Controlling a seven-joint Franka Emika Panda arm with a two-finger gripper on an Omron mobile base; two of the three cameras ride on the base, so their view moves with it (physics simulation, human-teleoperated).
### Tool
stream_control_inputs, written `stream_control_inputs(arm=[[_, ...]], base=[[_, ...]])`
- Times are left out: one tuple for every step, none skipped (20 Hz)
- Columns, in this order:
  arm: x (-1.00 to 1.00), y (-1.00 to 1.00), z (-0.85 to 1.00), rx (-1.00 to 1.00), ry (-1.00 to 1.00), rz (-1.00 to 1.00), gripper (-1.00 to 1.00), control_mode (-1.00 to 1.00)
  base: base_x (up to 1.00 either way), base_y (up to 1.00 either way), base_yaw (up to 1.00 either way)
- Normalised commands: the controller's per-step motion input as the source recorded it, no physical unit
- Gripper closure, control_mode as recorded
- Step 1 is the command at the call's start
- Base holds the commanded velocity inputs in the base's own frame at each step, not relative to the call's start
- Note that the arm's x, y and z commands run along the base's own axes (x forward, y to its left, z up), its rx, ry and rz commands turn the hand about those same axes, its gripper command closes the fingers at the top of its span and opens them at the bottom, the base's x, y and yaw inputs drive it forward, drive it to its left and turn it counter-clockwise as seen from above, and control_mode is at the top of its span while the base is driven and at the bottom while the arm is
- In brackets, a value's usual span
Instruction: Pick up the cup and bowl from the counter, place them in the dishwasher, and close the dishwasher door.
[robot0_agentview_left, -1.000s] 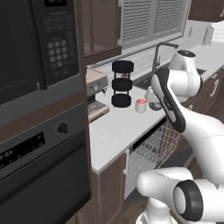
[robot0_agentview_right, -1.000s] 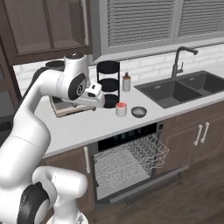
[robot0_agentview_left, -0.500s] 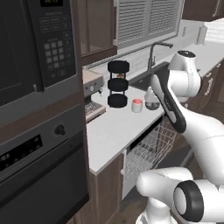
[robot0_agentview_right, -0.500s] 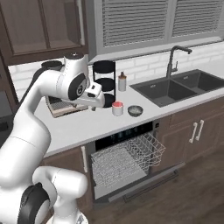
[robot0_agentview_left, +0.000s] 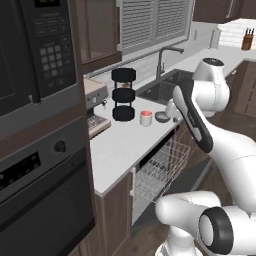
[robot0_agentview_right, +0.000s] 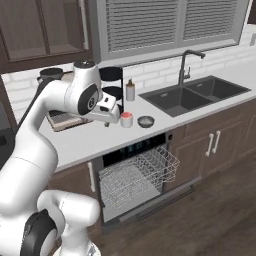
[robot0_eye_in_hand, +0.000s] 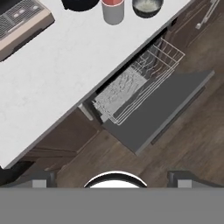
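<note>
**Still on the counter: cup and bowl beside an open dishwasher**

Currently the small salmon-red cylindrical cup (robot0_agentview_left: 145, 118) stands upright on the long pale grey-white smooth counter (robot0_agentview_left: 120, 150), with the small shallow dark grey round bowl (robot0_agentview_left: 161, 117) just beside it on the sink side; the two sit close together but apart. In the right base view the cup (robot0_agentview_right: 126, 119) and the bowl (robot0_agentview_right: 145, 121) lie near the counter's front edge, above the dishwasher. From the hand view, the cup (robot0_eye_in_hand: 113, 10) and the bowl (robot0_eye_in_hand: 147, 6) appear at the top edge, the bowl showing a pale inside.

A black three-tier round rack (robot0_agentview_left: 123, 101) stands on the counter just behind the cup, and a sunken dark sink (robot0_agentview_right: 195, 93) with a dark curved faucet (robot0_agentview_right: 185, 65) lies further along. A small pale bottle (robot0_agentview_right: 130, 90) stands near the wall by the rack.

The built-in under-counter dishwasher (robot0_agentview_right: 135, 170) is open: its white wire rack (robot0_agentview_right: 139, 174) is pulled out, and the dark flat drop-down dishwasher door (robot0_eye_in_hand: 162, 111) lies lowered beneath the rack.

The end effector (robot0_agentview_right: 107, 118) hangs above the counter, just left of the cup in the right base view, not touching either item. Its fingers are spread wide and hold nothing.
</note>
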Motion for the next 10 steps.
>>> stream_control_inputs(arm=[[0.0, 0.0, 0.0, 0.0, 0.0, 0.0, -1.0, 1.0], [0.0, 0.0, 0.0, 0.0, 0.0, 0.0, -1.0, 1.0], [0.0, 0.0, 0.0, 0.0, 0.0, 0.0, -1.0, 1.0], [0.0, 0.0, 0.0, 0.0, 0.0, 0.0, -1.0, 1.0], [0.0, 0.0, 0.0, 0.0, 0.0, 0.0, -1.0, 1.0], [0.0, 0.0, 0.0, 0.0, 0.0, 0.0, -1.0, 1.0], [0.0, 0.0, 0.0, 0.0, 0.0, 0.0, -1.0, 1.0], [0.0, 0.0, 0.0, 0.0, 0.0, 0.0, -1.0, 1.0], [0.0, 0.0, 0.0, 0.0, 0.0, 0.0, -1.0, 1.0], [0.0, 0.0, 0.0, 0.0, 0.0, 0.0, -1.0, 1.0]], base=[[-0.38, 0.04, -0.05], [-0.31, 0.03, -0.03], [-0.24, 0.0, -0.01], [-0.06, 0.0, 0.0], [0.0, 0.0, 0.0], [0.0, 0.0, 0.0], [0.04, 0.0, 0.0], [0.22, 0.0, 0.0], [0.59, 0.0, -0.01], [0.62, 0.0, -0.01]])
